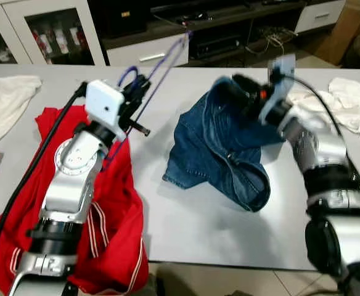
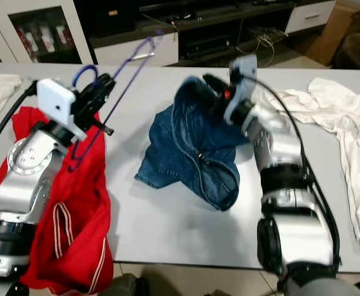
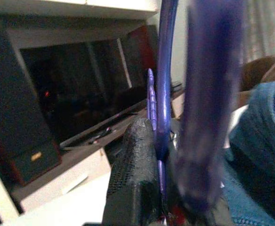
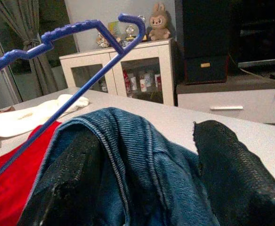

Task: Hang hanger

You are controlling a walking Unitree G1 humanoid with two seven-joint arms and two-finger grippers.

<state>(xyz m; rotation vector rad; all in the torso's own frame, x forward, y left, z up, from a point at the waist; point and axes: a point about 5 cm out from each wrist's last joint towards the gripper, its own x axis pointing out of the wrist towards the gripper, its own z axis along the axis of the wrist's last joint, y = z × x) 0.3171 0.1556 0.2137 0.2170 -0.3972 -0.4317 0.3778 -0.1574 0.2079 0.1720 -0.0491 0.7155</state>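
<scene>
Left gripper [image 1: 137,86]: raised over the worktop [image 1: 198,228], jaws clamped together on the blue hanger [image 1: 158,65].
Blue hanger: held in the air by the left jaws; its hook curls just above them and its long side runs up and away from them, toward the cabinets.
Right gripper [image 2: 214,83]: held roughly level over the blue jeans [image 2: 192,145], jaws spread apart with a raised fold of denim between the two fingers [image 4: 231,165].
Blue jeans: crumpled in a heap on the worktop, directly under and in front of the right jaws, well apart from the left jaws.
Red garment [image 1: 109,216]: lies beneath the left arm, draping over the near worktop edge.
White cloth [image 2: 340,117]: beyond the right arm's outer side.
</scene>
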